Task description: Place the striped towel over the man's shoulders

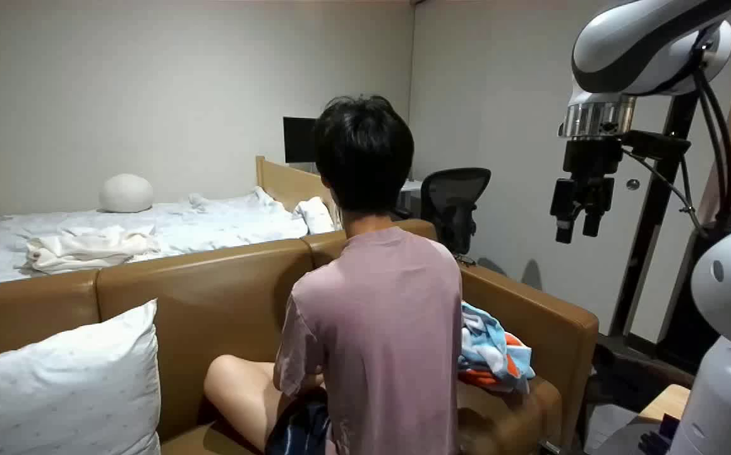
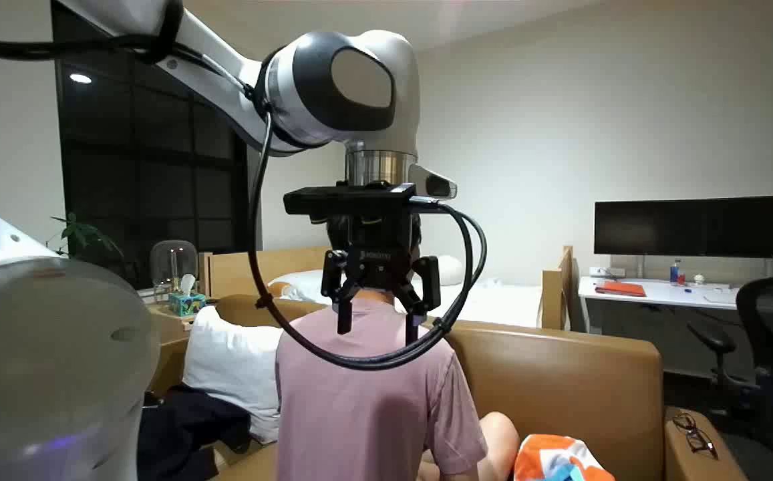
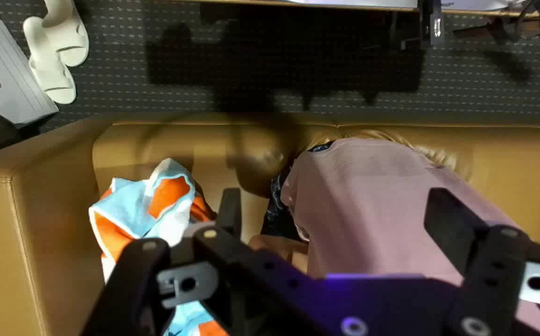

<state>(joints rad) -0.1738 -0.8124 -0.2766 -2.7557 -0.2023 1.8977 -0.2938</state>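
The striped towel (image 1: 495, 357) lies crumpled on the sofa seat, with orange, white and light blue bands. Its top shows in an exterior view (image 2: 556, 457), and it lies at the left in the wrist view (image 3: 132, 205), partly hidden by a finger. The man (image 1: 384, 316) sits with his back to the cameras in both exterior views, in a pink T-shirt (image 2: 373, 394); the towel is beside him. His shoulders are bare of any towel. My gripper (image 1: 577, 235) is in the air, its fingers spread (image 2: 378, 329) with nothing between them. In the wrist view, his shirt (image 3: 368, 196) shows below the open fingers.
The brown leather sofa (image 1: 207, 316) has a backrest and an armrest with eyeglasses (image 2: 693, 434) on it. A white pillow (image 1: 68, 385) stands on the other side of the man. Dark clothing (image 2: 186, 421) lies near the pillow. A cable loop (image 2: 373, 364) hangs by the gripper.
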